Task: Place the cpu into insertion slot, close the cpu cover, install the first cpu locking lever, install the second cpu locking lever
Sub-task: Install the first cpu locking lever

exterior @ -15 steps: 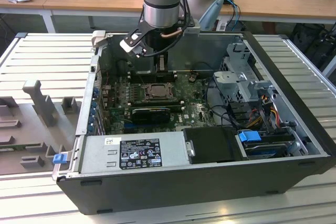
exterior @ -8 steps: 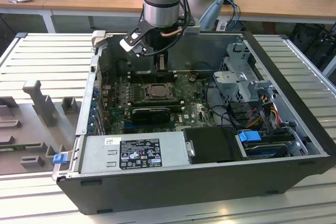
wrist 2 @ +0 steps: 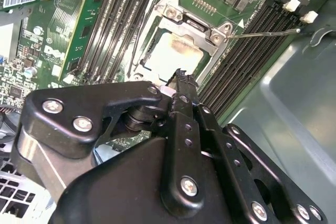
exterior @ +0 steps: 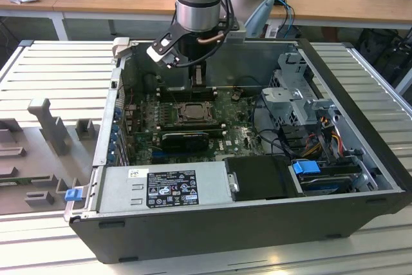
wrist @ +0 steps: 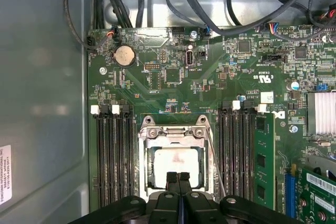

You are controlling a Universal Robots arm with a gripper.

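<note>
Over the middle of the green circuit board [wrist: 173, 87], inside the open computer case [exterior: 225, 230], the claw [wrist: 178, 178] hangs with its two black fingers pressed together and nothing between them; in both wrist views the tips sit just over one edge of the cpu [wrist: 176, 160], though whether they touch it I cannot tell; the cpu lies flat in the insertion slot [exterior: 180, 119], pale metal face up, with a brownish smear near one corner; the cpu cover [wrist: 173, 134] is down around it, so the chip shows through the square window, and the cover's silvery hinge side with its screws lies on the side of the socket away from the claw; a thin wire lever [wrist: 216, 163] runs slantwise off one corner of the socket, and in the second wrist view it reaches out across the neighbouring slots, standing free of the frame; long black memory slots [wrist: 113, 161] flank the socket on both sides, and a green memory stick [wrist: 261, 156] sits in the outermost slot of one bank; beyond the hinge side, toward the board's edge, lie a coin battery [wrist: 125, 55] and a tangle of black cables [wrist: 236, 3]; a finned heat sink [wrist: 321, 113] stands near another edge of the board; in the exterior view a grey power supply [exterior: 167, 188] fills the case's near edge.
</note>
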